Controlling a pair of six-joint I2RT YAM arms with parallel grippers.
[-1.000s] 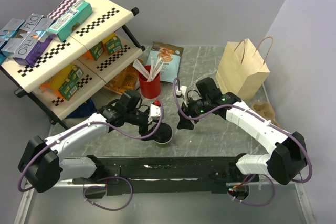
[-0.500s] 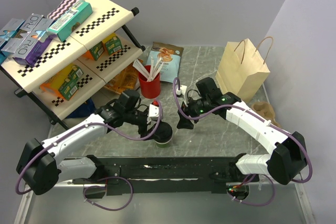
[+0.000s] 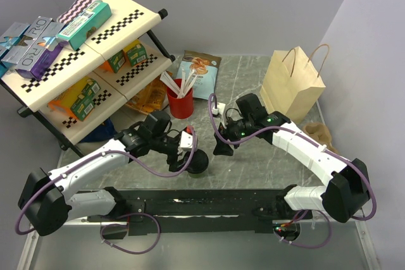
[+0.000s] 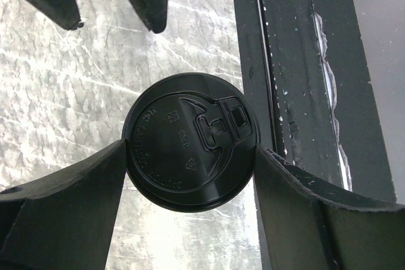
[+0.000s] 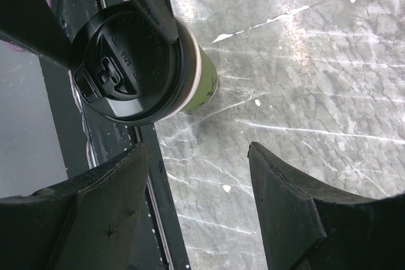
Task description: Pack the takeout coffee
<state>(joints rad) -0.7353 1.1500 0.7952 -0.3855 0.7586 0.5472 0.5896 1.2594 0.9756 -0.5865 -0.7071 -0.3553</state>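
1. Between the fingers (image 4: pixel 76 207) of the left gripper (image 4: pixel 191 153) sits the black lid (image 5: pixel 126 61) of the takeout coffee (image 5: pixel 205 86), pinched from both sides.
2. Under the lid, the green cup stands upright on the table (image 5: pixel 304 61), beside the black rail (image 4: pixel 297 61).
3. The right gripper (image 5: pixel 197 150) gapes wide and holds nothing, with the coffee just ahead of its fingertips.

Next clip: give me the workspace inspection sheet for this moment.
Surface: grey marbled tabletop, no spills seen.
Job's things: takeout coffee, lid on; paper bag standing at right rear.
Clutter: red cup of stirrers, snack bag, crumpled brown paper.
Grippers: left gripper closed on the coffee at its lid; right gripper open, empty, beside it.
Cables: purple cables looping along both arms, one near the cup.
Surroundings: snack shelf at left.
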